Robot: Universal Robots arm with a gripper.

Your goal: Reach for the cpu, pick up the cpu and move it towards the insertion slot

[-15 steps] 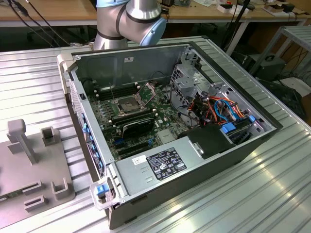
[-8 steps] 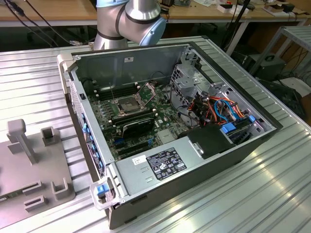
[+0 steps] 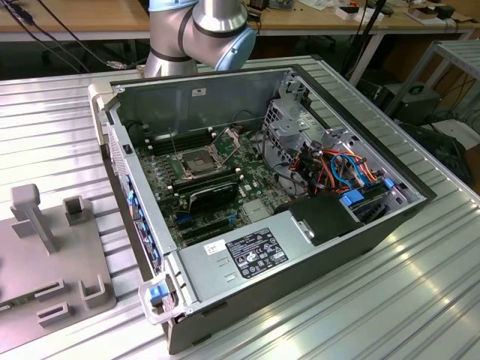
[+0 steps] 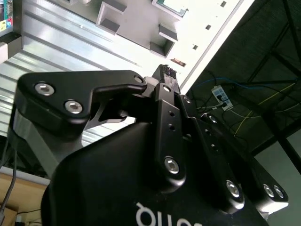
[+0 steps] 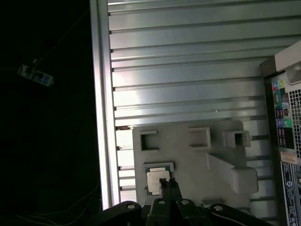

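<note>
The cpu (image 5: 157, 181), a small silvery square chip, lies in a shallow recess of the grey fixture plate (image 5: 188, 160), and in the second wrist view the cpu (image 4: 170, 4) rests on the same plate (image 4: 136, 21). My gripper (image 5: 168, 184) hangs well above the plate, over the chip's edge, with its black fingers together and nothing between them. In the second wrist view the gripper (image 4: 165, 70) shows the same shut fingertips. The insertion slot (image 3: 193, 161) sits on the motherboard inside the open computer case, its hinged metal plate (image 3: 227, 139) raised.
The open case (image 3: 262, 187) stands on a ribbed aluminium table (image 3: 60, 120), with the fixture plate (image 3: 45, 255) on the exterior view's left. Cables and a drive cage (image 3: 300, 127) crowd the case's far side. The table edge (image 5: 101, 94) runs close to the plate.
</note>
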